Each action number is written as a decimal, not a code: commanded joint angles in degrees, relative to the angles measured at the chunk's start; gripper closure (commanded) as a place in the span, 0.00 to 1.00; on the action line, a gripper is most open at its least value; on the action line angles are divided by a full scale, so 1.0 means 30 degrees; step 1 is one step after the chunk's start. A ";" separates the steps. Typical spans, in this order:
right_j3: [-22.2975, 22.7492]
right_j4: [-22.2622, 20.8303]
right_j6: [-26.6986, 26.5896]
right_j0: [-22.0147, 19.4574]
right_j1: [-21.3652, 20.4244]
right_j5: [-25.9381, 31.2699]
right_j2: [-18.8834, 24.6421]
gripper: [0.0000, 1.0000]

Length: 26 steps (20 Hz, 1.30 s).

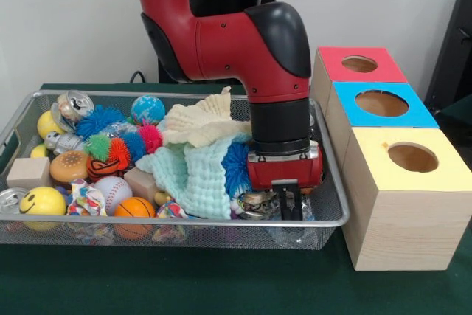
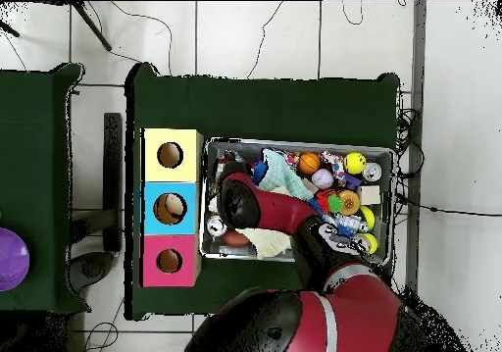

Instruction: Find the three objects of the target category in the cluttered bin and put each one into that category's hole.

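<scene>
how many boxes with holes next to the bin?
3, in a row beside the bin: yellow-topped box nearest the front camera, blue-topped box in the middle, red-topped box farthest.

No readable text, label, brand or number appears on the toys and cans in the bin [image 1: 335, 208] or on the boxes beside it.

My arm [image 1: 243, 42] wears glossy red and black plastic shells. Under it, the bin [image 1: 324, 220] is silver wire mesh with a smooth metal rim. Inside the bin, the mint cloth [image 1: 193, 178] looks knitted and nubbly; the cream one [image 1: 203, 125] fuzzy. Beside the bin, the boxes [image 1: 402, 226] are pale bare wood, their coloured tops matt. The table cover [image 1: 147, 285] is matt green fabric.
</scene>
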 commanded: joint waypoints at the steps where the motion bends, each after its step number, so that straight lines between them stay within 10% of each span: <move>1: -0.0502 -0.0841 0.2659 -0.1118 0.1847 -0.0045 0.0408 1.00; 17: 0.0044 -0.0639 0.2611 -0.1510 0.1474 0.0871 0.0967 1.00; 26: 0.0305 0.0387 0.3548 0.0389 0.0793 -0.0741 -0.1128 1.00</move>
